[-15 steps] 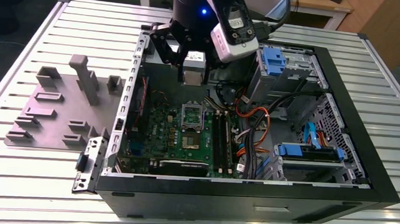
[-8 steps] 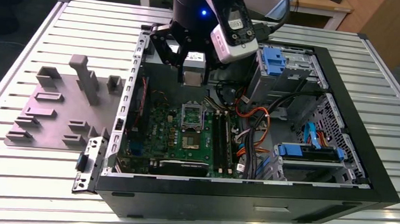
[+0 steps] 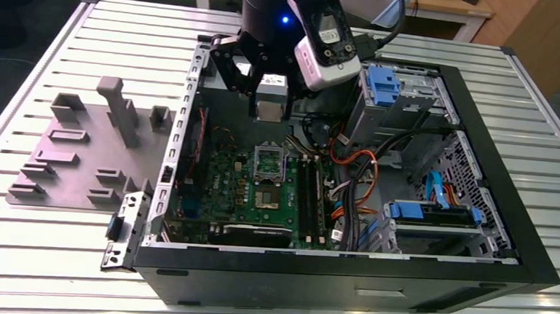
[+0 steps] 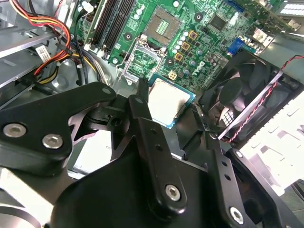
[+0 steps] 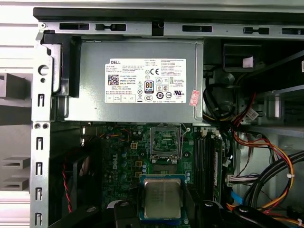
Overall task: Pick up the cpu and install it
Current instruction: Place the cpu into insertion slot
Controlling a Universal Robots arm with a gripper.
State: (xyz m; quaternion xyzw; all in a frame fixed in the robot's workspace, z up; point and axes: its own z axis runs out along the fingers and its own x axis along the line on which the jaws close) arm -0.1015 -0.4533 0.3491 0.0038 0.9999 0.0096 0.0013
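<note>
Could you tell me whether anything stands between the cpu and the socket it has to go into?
Nothing visible does. The gripper holds the cpu above the motherboard, and in the first wrist view only bare board lies between it and the socket. The cables run off to one side.

white label (image 5: 145, 80) | on grey metal box (image 5: 85, 80) | certification marks, barcode

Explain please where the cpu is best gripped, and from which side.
Grip the cpu by two opposite thin edges, coming from above its flat metal top. It is a thin square plate held level, so only its edges give the jaws parallel faces. The jaws stand on its sides this way now.
</note>
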